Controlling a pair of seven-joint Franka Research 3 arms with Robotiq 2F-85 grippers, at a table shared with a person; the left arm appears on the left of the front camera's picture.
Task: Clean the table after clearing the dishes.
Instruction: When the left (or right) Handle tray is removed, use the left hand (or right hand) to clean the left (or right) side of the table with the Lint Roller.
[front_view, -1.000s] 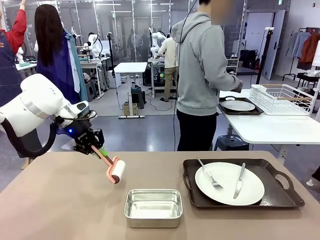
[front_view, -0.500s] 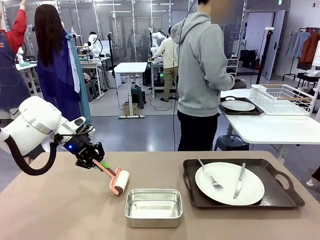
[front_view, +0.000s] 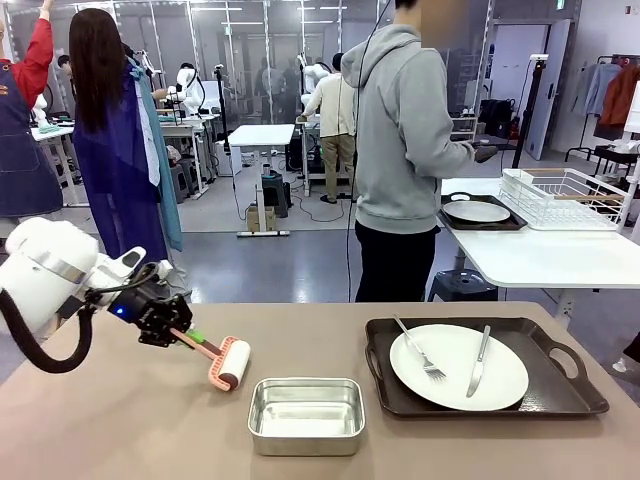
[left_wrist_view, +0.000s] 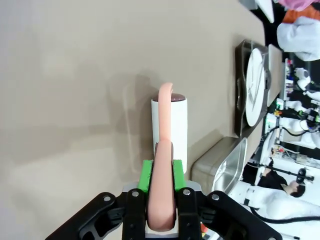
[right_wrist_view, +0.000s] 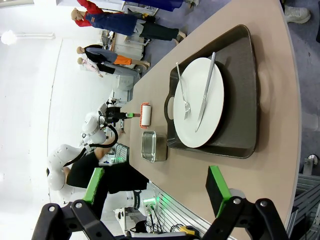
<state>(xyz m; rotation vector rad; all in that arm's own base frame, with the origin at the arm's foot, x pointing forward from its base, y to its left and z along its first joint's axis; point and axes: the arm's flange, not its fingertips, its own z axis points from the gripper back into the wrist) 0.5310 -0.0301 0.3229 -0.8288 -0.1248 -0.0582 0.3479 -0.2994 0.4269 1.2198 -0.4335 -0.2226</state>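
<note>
The left gripper (left_wrist_view: 162, 176) hides the roller (left_wrist_view: 170, 131) handle's end (pink).

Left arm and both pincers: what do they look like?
The left arm is white with rounded shells and a grey band; a black cable loops under it and a blue light glows near the wrist. The left pincer is black with green pads. The right pincer matches: black linkage, green pads.

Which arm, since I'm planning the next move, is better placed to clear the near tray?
Probably right: the right gripper is open, looking over the tray and plate at the table's right side. The left gripper is shut on the lint roller, at the left side.
</note>
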